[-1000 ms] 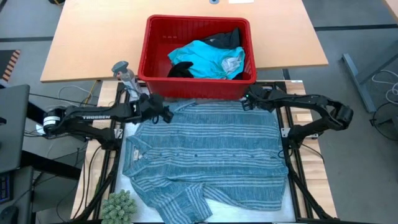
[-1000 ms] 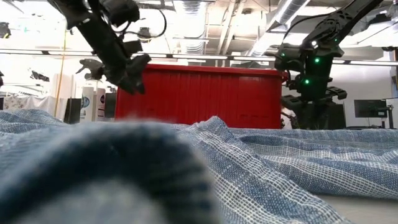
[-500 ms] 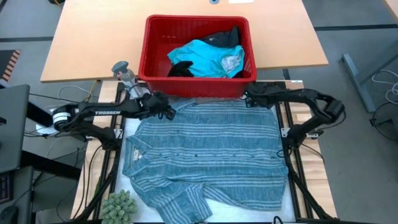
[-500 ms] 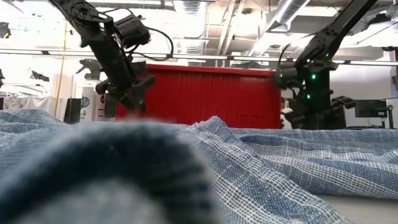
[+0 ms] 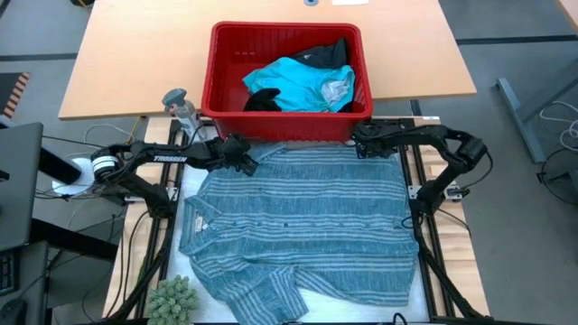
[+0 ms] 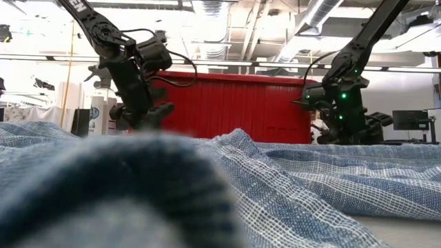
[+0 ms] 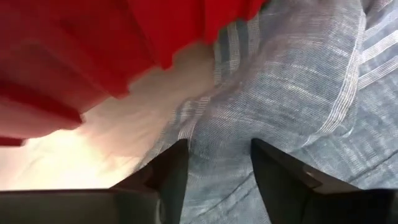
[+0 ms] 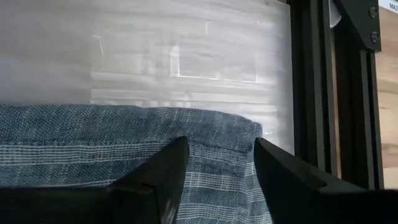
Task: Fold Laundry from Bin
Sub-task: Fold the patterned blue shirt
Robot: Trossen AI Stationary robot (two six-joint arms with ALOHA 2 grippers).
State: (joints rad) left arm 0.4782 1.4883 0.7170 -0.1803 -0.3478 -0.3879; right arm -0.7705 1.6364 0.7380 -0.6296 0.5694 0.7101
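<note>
Left gripper (image 5: 242, 159) and right gripper (image 5: 359, 147), fingers apart, over striped shirt's (image 5: 307, 226) far corners. Red bin (image 5: 226, 108) (turquoise and black garments inside) just beyond.

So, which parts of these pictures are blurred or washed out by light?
Low view: the striped shirt fold nearest the lens is a soft blur, and the room's ceiling lights glare white. Left wrist view: the red bin is out of focus. Right wrist view: the pale table surface shows bright reflections.

We see bright ceiling light glaring in the low view, where the nearest blue-grey striped cloth garment (image 6: 138, 193) is blurred.
</note>
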